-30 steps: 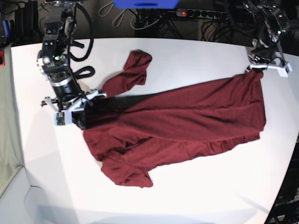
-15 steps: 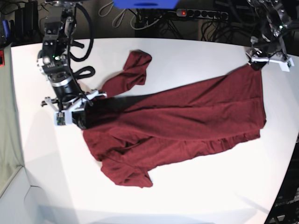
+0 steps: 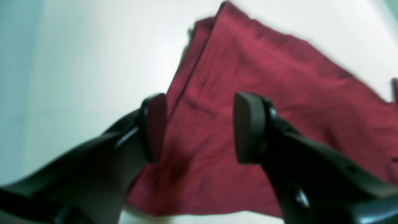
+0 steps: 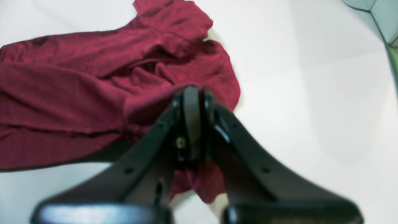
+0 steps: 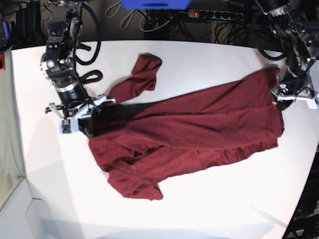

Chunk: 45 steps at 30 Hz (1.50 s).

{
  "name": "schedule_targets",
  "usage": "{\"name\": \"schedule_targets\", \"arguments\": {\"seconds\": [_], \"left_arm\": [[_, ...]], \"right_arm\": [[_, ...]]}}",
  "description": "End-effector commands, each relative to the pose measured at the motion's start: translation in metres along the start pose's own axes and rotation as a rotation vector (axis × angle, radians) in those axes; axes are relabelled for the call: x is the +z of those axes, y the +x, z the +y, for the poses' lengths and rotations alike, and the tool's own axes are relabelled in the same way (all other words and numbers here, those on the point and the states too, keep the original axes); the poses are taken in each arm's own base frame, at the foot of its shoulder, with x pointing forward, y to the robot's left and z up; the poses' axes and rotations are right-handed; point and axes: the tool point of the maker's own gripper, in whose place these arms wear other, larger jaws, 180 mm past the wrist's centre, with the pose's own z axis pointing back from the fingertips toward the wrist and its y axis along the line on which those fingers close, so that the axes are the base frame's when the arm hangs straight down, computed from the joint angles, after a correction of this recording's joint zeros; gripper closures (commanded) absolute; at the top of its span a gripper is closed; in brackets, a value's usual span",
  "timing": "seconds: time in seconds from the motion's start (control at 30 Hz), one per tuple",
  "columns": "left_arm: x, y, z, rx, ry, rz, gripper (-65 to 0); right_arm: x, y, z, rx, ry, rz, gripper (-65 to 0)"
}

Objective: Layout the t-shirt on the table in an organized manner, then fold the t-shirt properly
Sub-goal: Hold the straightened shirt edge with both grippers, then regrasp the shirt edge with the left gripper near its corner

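The maroon t-shirt [image 5: 199, 129] lies spread slantwise across the white table [image 5: 209, 209], one sleeve [image 5: 142, 74] reaching to the back left and bunched folds at the front left. At the base view's left my right gripper [image 5: 83, 124] is shut on the t-shirt's left edge. The right wrist view shows its jaws [image 4: 192, 118] pinched on fabric [image 4: 77, 77], with a flap hanging below. At the right, my left gripper [image 5: 285, 97] hovers over the shirt's right edge. In the left wrist view it [image 3: 199, 127] is open, nothing between its fingers, with the cloth [image 3: 248, 62] flat beneath.
A power strip [image 5: 214, 15], cables and a blue object [image 5: 154, 4] sit behind the table's back edge. The table's right edge [image 5: 311, 149] runs close by the left gripper. Bare white tabletop stretches along the front and at the back middle.
My left gripper has opened and let go of the shirt's far right corner, then moved nearer along the right edge. The corner now rests on the table. The right arm has not moved.
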Motion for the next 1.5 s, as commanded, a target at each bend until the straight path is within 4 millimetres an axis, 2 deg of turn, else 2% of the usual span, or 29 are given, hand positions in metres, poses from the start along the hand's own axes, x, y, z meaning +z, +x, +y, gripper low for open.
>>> {"name": "schedule_targets", "arguments": {"seconds": [0.0, 0.27, 0.43, 0.57, 0.7, 0.97, 1.23, 1.47], "left_arm": [[-0.002, 0.021, -0.004, -0.008, -0.013, -0.052, -33.1], [-0.025, 0.014, 0.004, 0.045, 0.004, -0.005, -33.1], [-0.035, 0.002, -0.01, 0.026, -0.021, 0.031, -33.0], [-0.039, 0.003, -0.026, -0.008, -0.05, -0.013, -33.0], [-0.04, 0.004, -0.03, -0.015, -0.054, -0.027, -33.0], [-0.039, 0.0, -0.022, -0.057, -0.016, -0.02, -32.9], [-0.039, 0.003, -0.021, -0.06, -0.014, -0.027, -32.9], [-0.04, -0.001, -0.02, -0.05, -0.011, -0.021, -32.9]], "right_arm": [[0.001, 0.016, -0.002, 0.001, -0.002, -0.055, 0.0], [0.002, 0.012, -0.001, 0.002, 0.0, -0.048, 0.0], [0.002, 0.011, -0.001, 0.002, 0.002, -0.045, 0.0], [0.003, 0.009, 0.0, 0.0, 0.002, -0.043, 0.0], [0.003, 0.009, -0.002, 0.001, -0.003, -0.041, 0.0], [0.003, 0.008, -0.003, 0.003, -0.003, -0.039, 0.0], [-0.002, -0.004, -0.004, -0.009, -0.002, -0.007, 0.0], [-0.003, -0.003, -0.004, -0.009, -0.002, -0.01, 0.0]]}}
